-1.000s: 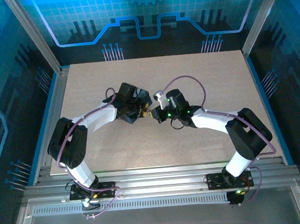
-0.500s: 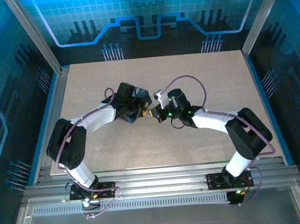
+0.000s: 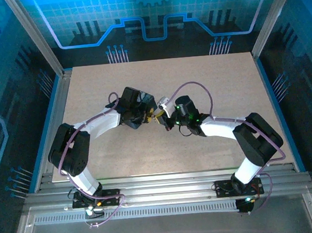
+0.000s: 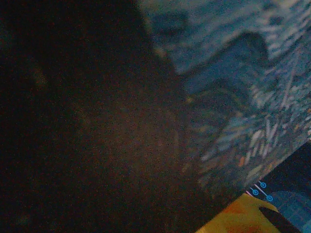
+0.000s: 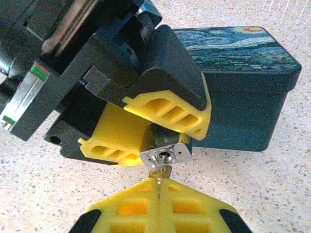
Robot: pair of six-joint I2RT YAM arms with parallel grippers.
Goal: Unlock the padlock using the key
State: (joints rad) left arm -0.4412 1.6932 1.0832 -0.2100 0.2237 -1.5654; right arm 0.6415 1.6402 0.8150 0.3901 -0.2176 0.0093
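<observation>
Step in hand: key into the lock, then turn.

- Left gripper (image 5: 170, 137) is clamped on the padlock (image 5: 165, 154). The lock body sits between its yellow fingers (image 5: 167, 112), with the keyhole face pointing out toward the right wrist camera. The shackle is hidden inside the grip.
- Right gripper (image 5: 158, 187) is pinched tight on the key (image 5: 160, 171). The blade is lined up with the keyway and touching the lock face. Can't tell how deep it's seated.
- Padlock and key are both held off the table (image 5: 272, 184), over its middle and well away from every edge.
- The dark blue box (image 5: 243, 92) stands on the table just behind the left gripper. Can't tell if they touch.

How I'd do the turn:
- Push straight along the keyway axis until the key bottoms out. Turning a half-seated blade probably just binds.
- Rotate the right wrist about the key's own axis with no sideways swing. The lock is small, and any side load would likely pry it around in the left grip.
- Left arm stays rigid as the reaction point.
- The key is thin and the pads are soft, so it could roll inside the pinch. If the wrist turns and the lock face doesn't respond, regrip rather than force it.
- Possible snag: if the left fingers are pressing on the shackle, it may not pop even when unlocked.
</observation>
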